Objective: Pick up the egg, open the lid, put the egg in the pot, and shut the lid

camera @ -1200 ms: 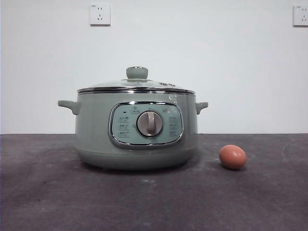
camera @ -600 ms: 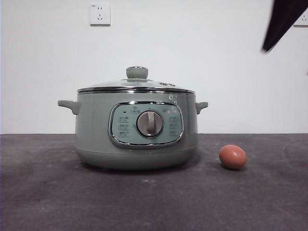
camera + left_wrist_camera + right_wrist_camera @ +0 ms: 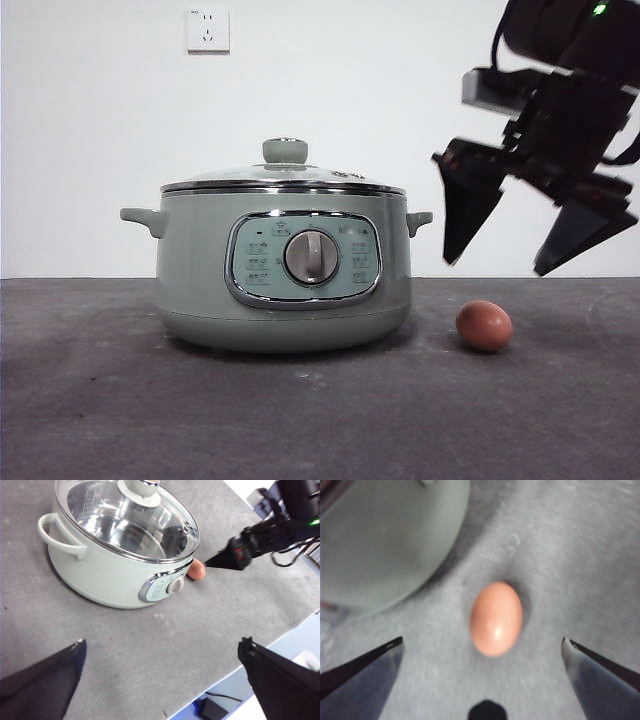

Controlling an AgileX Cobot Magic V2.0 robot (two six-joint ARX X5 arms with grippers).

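Egg point(image 3: 484, 325): lies on the grey surface point(image 3: 320, 420), just beside the pot, untouched.
Pot point(image 3: 285, 265): stands on the surface, dial to the front.
Lid point(image 3: 284, 176): sits closed on the pot.
Right gripper point(image 3: 500, 268): hangs above the egg, fingers spread wide, holding nothing.
Left gripper point(image 3: 162, 652): away from the pot, fingers released and empty.

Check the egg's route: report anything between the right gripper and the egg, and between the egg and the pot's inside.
Nothing visible lies between the open right gripper and the egg below it. The lid sits shut on the pot, blocking the way inside.
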